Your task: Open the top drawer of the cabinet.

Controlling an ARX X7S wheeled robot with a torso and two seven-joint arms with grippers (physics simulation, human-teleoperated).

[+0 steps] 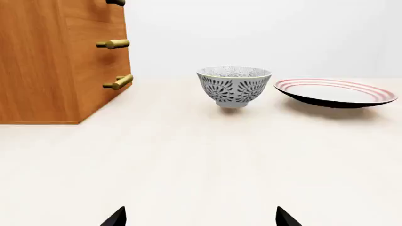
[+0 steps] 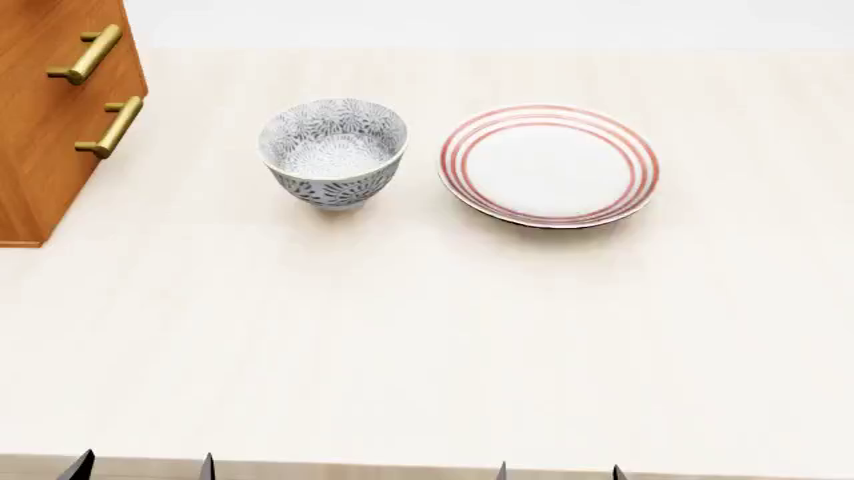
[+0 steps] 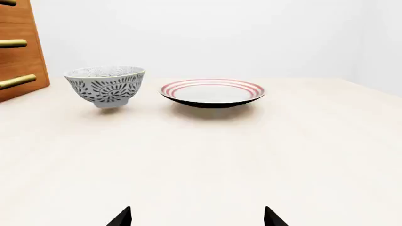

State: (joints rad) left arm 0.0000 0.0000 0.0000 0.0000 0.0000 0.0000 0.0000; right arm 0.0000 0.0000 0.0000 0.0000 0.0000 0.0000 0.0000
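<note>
While both arms sit low at the near edge of the desk, only the dark fingertips show: left gripper w/ its two tips spread wide apart, nothing between them; right gripper likewise spread and empty. Cabinet stands at the far-left corner of the pale desk, orange-brown wood grain, drawer fronts facing toward the bowl. Top drawer is mostly cut off by the frame in the left wrist view; only the end of its brass handle peeks in, so can't tell whether it's shut or pulled out. Two lower handles are clear in the head view, brass bars on short posts, fronts look flush. Patterned bowl, grey-white w/ dark leaf print, stands upright just beside the cabinet's front, apart from it. Red-striped plate, white w/ red rings at the rim and dark underside, lies flat near the bowl on the side away from the cabinet, not touching. Both grippers are well apart from the cabinet, bowl and plate.
</note>
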